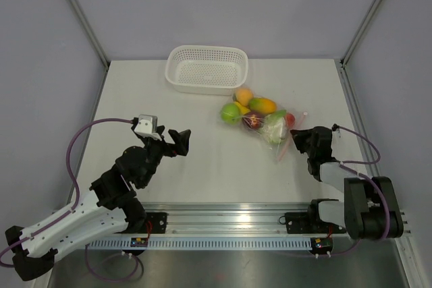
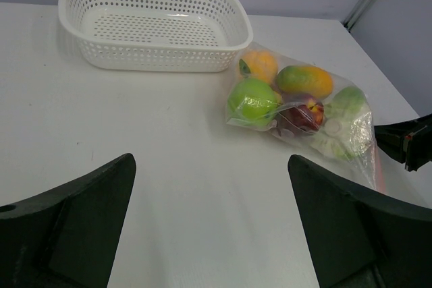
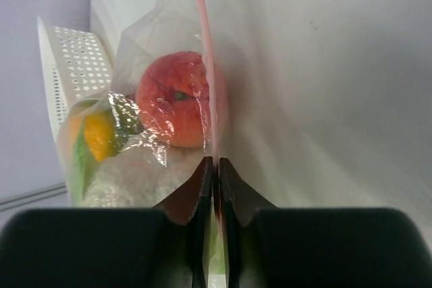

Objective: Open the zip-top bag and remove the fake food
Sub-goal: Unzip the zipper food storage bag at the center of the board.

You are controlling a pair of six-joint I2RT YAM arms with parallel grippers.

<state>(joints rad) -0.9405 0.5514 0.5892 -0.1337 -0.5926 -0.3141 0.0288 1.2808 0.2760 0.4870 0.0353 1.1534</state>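
Observation:
The clear zip-top bag point(image 1: 266, 123) lies on the table right of centre with the fake food inside: green apple point(image 1: 231, 112), orange pieces point(image 1: 262, 105), dark red piece point(image 1: 252, 121) and white cauliflower point(image 1: 275, 129). In the right wrist view the pink zip strip point(image 3: 204, 52) runs up from my right gripper point(image 3: 215, 166), which is shut on it beside a peach point(image 3: 179, 107). My right gripper point(image 1: 297, 141) sits at the bag's near right edge. My left gripper point(image 1: 181, 141) is open and empty, left of the bag point(image 2: 304, 109).
A white perforated basket point(image 1: 207, 68) stands at the back centre, just behind the bag; it also shows in the left wrist view point(image 2: 152, 21). Metal frame posts rise at the far corners. A rail runs along the near table edge.

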